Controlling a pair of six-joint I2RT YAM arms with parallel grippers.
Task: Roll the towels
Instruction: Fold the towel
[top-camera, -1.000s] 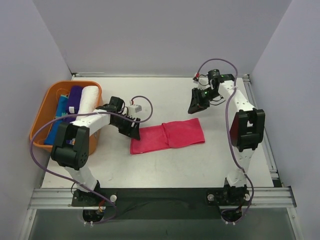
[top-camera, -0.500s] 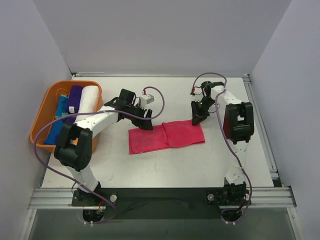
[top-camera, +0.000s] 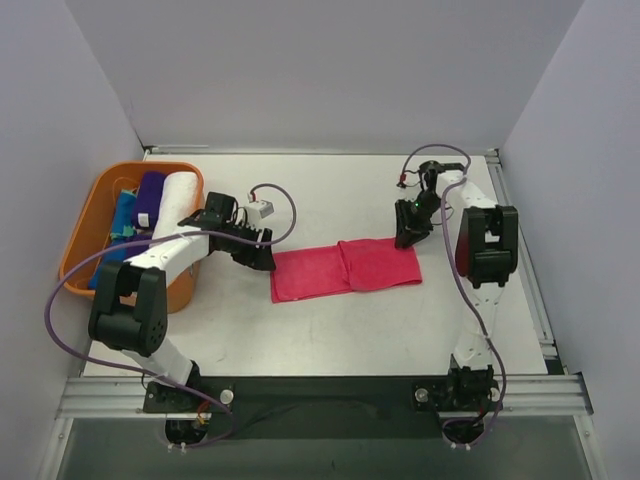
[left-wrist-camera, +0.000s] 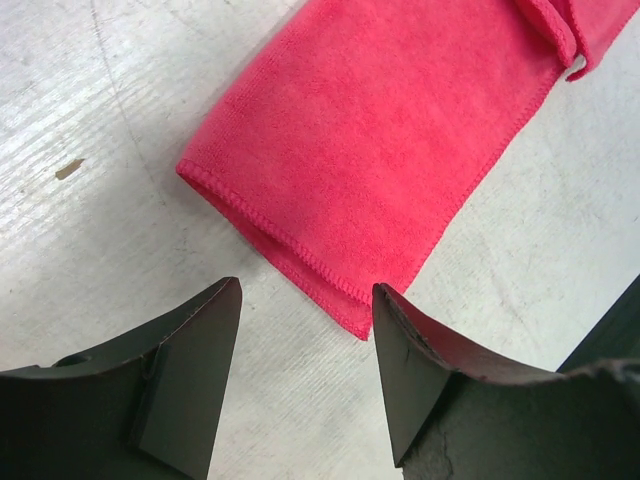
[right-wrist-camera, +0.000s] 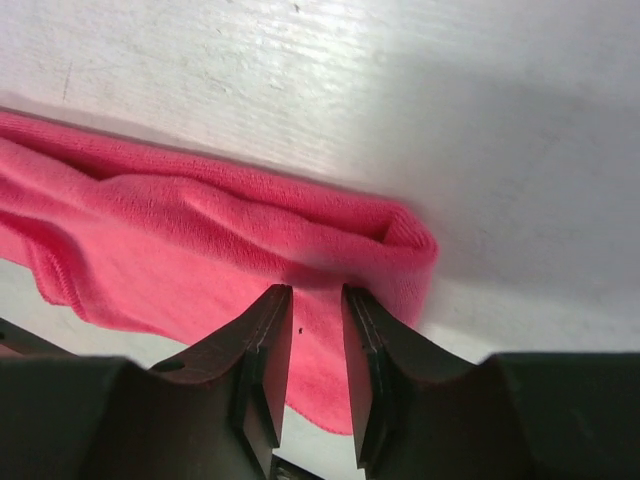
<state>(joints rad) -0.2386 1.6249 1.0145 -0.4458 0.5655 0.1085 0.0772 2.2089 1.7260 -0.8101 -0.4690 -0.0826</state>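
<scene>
— Two arm bases (top-camera: 178, 398) nearest, bolted to a dark rail (top-camera: 320, 392)?
— Yes. Past that, a white table (top-camera: 330, 330), matte, streaked and scuffed up close, with one small brown fleck (left-wrist-camera: 68, 170) on the left.
— And the hot pink towel (top-camera: 345, 270)?
— Mid-table, flat, doubled over, an overlap line across its middle, long edges running left to right.
— What of the left gripper (top-camera: 260, 254)?
— Just off the towel's left end, low over bare table, jaws spread wide, nothing between them.
— And the right gripper (top-camera: 406, 238)?
— At the towel's far right corner, jaws drawn nearly together, just over the cloth. Corner bunched into a raised ridge there.
— Farther back, on the left?
— An orange basket (top-camera: 82, 222) close to the left wall, holding a white roll (top-camera: 180, 198), a dark purple roll (top-camera: 150, 195) and teal towels (top-camera: 120, 220).
— The room?
— Plain pale lilac-grey walls (top-camera: 320, 70) on three sides, closing in the table.
</scene>
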